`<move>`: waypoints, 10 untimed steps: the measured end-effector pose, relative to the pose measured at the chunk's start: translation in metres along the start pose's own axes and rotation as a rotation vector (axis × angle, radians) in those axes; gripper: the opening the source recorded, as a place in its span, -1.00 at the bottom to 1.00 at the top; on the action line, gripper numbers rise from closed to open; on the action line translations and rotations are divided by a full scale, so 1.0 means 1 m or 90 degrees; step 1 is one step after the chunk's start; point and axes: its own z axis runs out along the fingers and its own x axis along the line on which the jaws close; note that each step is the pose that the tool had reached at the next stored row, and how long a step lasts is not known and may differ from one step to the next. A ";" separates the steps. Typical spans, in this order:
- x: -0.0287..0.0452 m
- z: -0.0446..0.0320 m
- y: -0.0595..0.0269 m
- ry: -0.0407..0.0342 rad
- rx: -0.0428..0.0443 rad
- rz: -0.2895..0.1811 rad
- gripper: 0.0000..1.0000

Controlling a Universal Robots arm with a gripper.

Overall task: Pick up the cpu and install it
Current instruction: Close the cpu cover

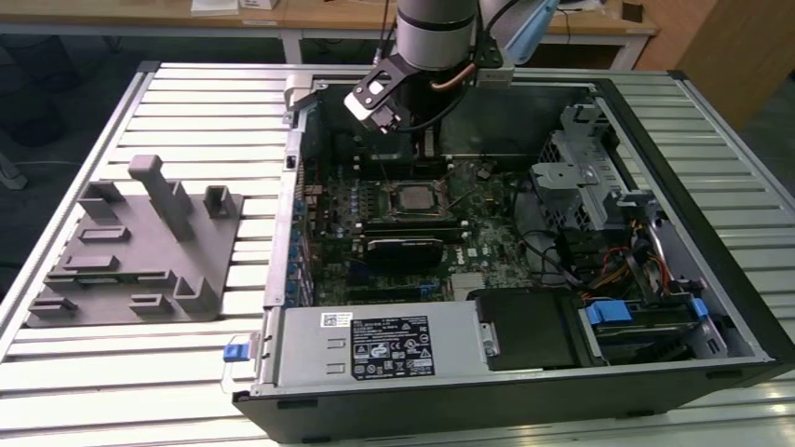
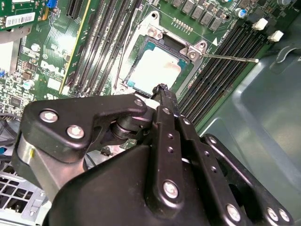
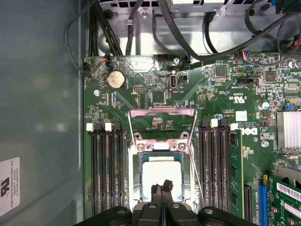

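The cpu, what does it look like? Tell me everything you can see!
The cpu is a small flat square with a pale, shiny, metal-looking top and a thin darker rim. It lies flat in its socket on the green motherboard, between rows of dark memory slots. The metal hold-down frame is flipped open, so its top is bare. The shut gripper hangs right over one edge; whether it touches is unclear.
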 end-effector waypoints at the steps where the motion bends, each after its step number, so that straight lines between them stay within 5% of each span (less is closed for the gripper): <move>1: 0.0000 0.0000 0.0000 0.0000 0.0000 0.000 -0.79; 10: 0.0001 -0.0029 0.0001 -0.0002 0.0000 0.000 -0.79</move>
